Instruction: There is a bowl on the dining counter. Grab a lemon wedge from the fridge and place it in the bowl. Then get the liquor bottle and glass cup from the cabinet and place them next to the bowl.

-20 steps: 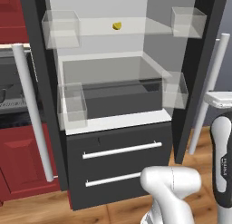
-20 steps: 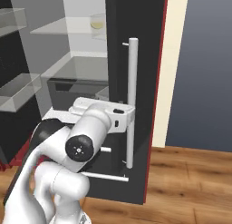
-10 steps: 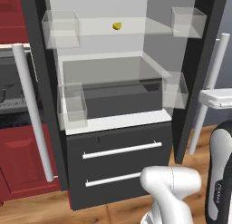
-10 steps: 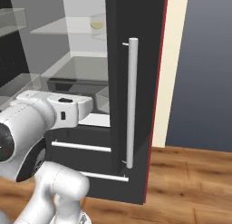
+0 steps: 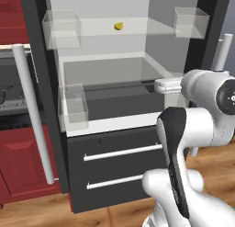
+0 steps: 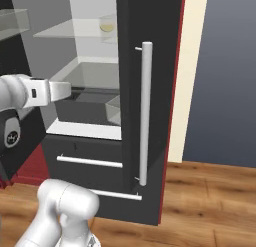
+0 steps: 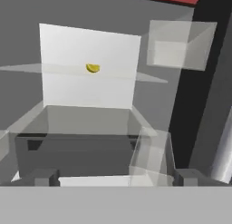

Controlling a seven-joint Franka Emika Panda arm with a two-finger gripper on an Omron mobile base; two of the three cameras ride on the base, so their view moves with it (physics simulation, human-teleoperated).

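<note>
Hand view: hand [image 7: 115,177] released, fingers wide, level, facing fridge [image 7: 86,123] interior below lemon wedge [image 7: 93,68].

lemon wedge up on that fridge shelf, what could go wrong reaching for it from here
1. The lemon wedge is tiny and sits well back on the glass shelf, above the gripper; wide-open jaws could nudge it away rather than close on it.
2. Clear bins hang on both fridge doors near that shelf; a rising hand might clip one.
3. The open right door stands close beside the arm, leaving little swing room.
</note>
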